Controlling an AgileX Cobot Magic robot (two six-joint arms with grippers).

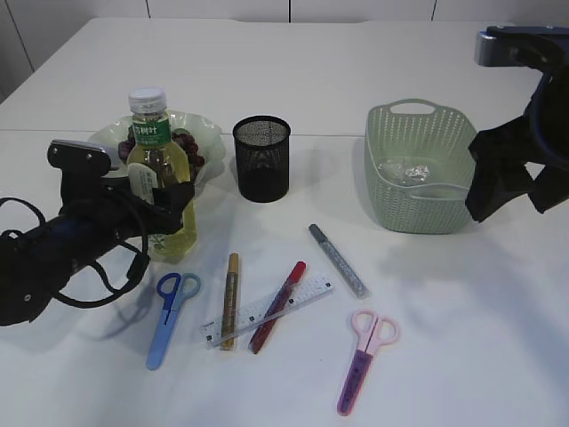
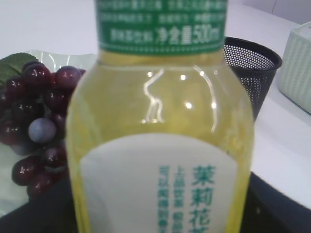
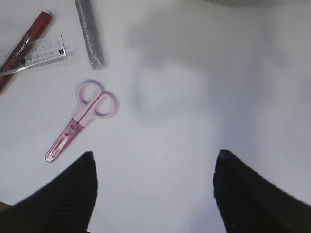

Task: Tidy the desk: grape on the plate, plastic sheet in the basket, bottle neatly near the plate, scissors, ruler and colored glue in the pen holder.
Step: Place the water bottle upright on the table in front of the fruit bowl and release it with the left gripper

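A bottle (image 1: 160,178) of yellow tea stands upright beside the green plate (image 1: 209,133), which holds the grapes (image 1: 188,147). My left gripper (image 1: 173,200) is open at the bottle; in the left wrist view the bottle (image 2: 160,145) fills the frame, with the grapes (image 2: 34,131) behind it. The plastic sheet (image 1: 404,171) lies in the green basket (image 1: 418,209). The black mesh pen holder (image 1: 261,158) is empty. Blue scissors (image 1: 169,316), pink scissors (image 1: 363,360), a ruler (image 1: 267,309) and gold (image 1: 230,298), red (image 1: 277,305) and silver (image 1: 338,260) glue pens lie on the table. My right gripper (image 3: 153,179) is open and empty.
The right arm (image 1: 507,169) hangs above the table just right of the basket. The right wrist view shows the pink scissors (image 3: 80,121), ruler (image 3: 34,53), red pen (image 3: 26,39) and silver pen (image 3: 90,34). The pen holder (image 2: 252,68) stands right of the bottle.
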